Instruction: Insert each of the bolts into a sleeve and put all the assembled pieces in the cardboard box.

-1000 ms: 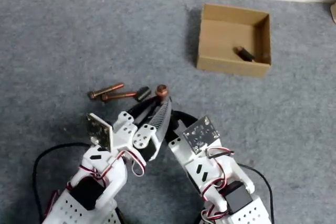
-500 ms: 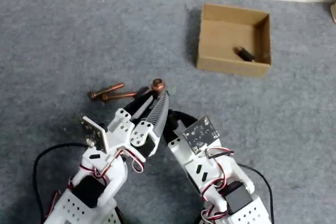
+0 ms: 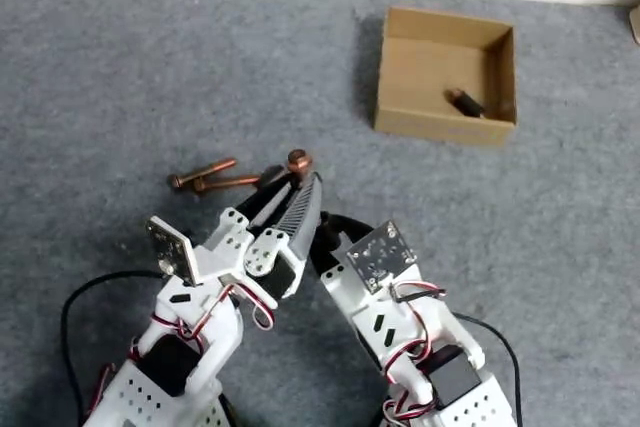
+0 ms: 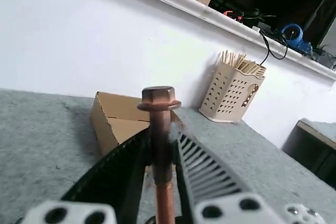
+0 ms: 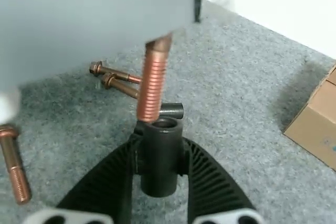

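Far left on the grey carpeted tabletop (image 3: 100, 67) I've got two copper-coloured metal bolts (image 3: 203, 173) lying side by side, heads to the left, touching or nearly so. In the right wrist view another loose copper bolt (image 5: 13, 163) lies apart from that pair. Just beside the pair's threaded ends lies a short black cylindrical sleeve (image 3: 271, 178) on its side. Next over, my left hand (image 3: 298, 179) is clenched on a copper hex-head bolt (image 3: 299, 162). From the left wrist view that bolt stands upright between the fingers (image 4: 202, 163), head uppermost. Under it, my right hand (image 5: 159, 145) grips a black tubular sleeve (image 5: 160, 156), open end up. The bolt's threaded tip sits right at that sleeve's rim, leaning a little. Whether it has entered the bore, I can't tell. Well off to the right, at the far side, sits the open brown cardboard box (image 3: 405, 77). One dark assembled piece (image 3: 466, 103) lies inside it near the right wall.
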`<state>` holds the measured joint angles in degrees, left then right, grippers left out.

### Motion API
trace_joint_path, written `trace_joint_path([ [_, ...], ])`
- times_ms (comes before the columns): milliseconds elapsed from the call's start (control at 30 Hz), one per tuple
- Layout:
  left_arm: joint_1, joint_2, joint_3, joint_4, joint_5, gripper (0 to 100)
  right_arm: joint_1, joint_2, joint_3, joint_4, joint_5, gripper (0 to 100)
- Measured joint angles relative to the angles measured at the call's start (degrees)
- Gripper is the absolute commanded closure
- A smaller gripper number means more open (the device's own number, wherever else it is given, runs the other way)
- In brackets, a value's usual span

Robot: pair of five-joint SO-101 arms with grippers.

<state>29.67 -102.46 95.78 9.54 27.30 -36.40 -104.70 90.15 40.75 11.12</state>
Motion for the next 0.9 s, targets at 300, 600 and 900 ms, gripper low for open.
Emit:
trace_joint_path([
  [300,0.0,0.1,0.3,0.0,0.4,99,-1.6,0.0,0.0,0.0,0.0,99.4],
  [600,-1.7,-0.1,0.3,0.0,0.5,99,-4.4,0.0,0.0,-3.8,0.0,99.4],
  [900,-1.5,0.0,0.3,0.2,0.4,99,-3.5,0.1,0.1,-4.3,0.0,99.4],
])
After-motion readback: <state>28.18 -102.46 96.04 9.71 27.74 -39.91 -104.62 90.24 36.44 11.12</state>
